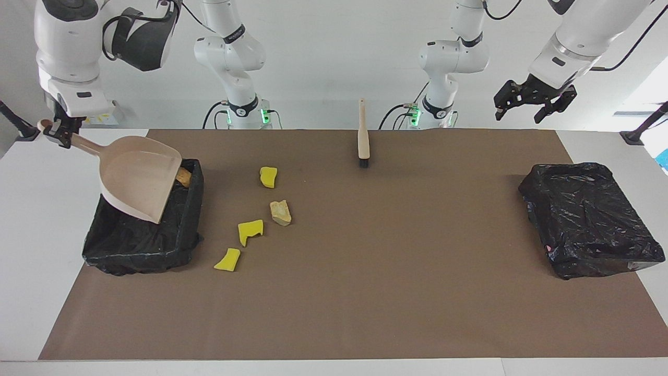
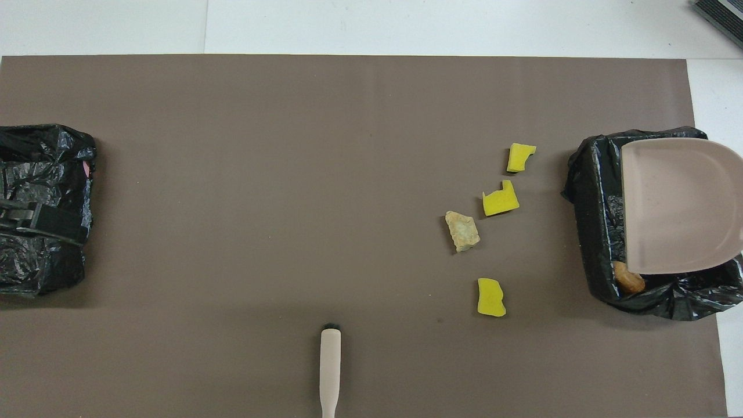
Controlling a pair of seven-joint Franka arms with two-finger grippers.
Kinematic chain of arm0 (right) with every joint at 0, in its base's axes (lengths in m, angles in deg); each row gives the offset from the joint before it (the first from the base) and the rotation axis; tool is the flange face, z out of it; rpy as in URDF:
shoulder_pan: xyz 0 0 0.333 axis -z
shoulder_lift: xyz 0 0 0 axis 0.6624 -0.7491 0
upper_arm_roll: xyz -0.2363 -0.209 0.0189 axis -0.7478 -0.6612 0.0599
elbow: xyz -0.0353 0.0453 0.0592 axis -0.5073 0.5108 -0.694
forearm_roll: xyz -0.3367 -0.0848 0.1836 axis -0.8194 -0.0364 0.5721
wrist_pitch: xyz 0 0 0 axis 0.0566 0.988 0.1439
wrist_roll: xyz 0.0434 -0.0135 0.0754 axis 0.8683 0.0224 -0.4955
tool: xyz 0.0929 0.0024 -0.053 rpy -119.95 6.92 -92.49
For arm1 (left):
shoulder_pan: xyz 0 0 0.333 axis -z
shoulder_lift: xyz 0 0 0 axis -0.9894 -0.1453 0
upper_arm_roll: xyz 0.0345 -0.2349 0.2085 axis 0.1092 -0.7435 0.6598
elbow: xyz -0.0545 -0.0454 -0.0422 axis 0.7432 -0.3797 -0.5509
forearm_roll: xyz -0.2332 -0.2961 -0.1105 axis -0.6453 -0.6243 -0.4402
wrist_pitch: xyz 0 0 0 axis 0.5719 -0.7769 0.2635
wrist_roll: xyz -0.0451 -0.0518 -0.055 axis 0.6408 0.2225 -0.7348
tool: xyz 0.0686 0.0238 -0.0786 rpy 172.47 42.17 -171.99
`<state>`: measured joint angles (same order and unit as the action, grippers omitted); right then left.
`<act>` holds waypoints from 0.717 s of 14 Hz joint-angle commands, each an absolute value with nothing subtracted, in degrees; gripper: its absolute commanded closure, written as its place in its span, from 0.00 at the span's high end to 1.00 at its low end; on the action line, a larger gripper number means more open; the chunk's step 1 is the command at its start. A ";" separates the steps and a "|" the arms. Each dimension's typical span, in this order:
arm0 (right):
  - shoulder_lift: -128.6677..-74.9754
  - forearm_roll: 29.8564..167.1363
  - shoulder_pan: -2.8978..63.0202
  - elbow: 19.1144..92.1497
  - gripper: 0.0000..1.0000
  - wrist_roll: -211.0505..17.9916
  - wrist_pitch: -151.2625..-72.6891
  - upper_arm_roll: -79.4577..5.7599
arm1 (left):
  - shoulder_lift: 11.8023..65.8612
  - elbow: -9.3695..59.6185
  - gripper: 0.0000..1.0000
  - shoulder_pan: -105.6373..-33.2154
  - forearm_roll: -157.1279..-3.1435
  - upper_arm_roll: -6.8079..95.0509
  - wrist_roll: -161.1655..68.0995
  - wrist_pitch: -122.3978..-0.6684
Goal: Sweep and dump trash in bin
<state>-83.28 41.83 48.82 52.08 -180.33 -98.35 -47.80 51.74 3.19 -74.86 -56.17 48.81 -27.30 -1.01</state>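
Right fingers [image 1: 55, 134] gripping dustpan [image 1: 136, 184] over bin [image 1: 136, 245], left fingers [image 1: 531, 102] open, brush [image 1: 363, 137] near scraps [image 1: 281, 212]

You have open brown mat [image 1: 365, 271] through the whole middle of the table. Toward the right arm's end, four scraps [image 1: 281, 212] lie loosely clustered beside the open bin [image 1: 190, 209], with gaps between them wide enough to thread. The dustpan [image 1: 138, 183] hangs tilted over that bin, covering most of its mouth. The brush [image 1: 364, 137] lies alone at the robots' edge, with clear mat on both sides. At the left arm's end the second black bag [image 1: 589, 219] blocks the mat near the table's edge.
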 commanded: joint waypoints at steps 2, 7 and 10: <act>-82.18 49.79 48.26 53.29 0.00 -175.75 -97.82 -46.69 | 48.20 -3.47 1.00 -76.45 -55.35 48.56 -24.85 0.83; -82.26 56.46 42.98 56.81 0.00 -156.42 -97.74 -44.93 | 49.68 -2.69 1.00 -76.81 -55.61 48.12 -24.59 -1.55; -84.45 59.99 37.90 57.00 0.00 -140.36 -98.35 -44.93 | 50.12 -1.98 1.00 -76.81 -55.61 48.12 -25.29 -1.55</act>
<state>-83.82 57.81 40.59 56.55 -149.31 -98.00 -44.73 49.94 -1.74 -76.07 -56.12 48.75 -25.45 -1.24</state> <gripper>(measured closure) 0.687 0.000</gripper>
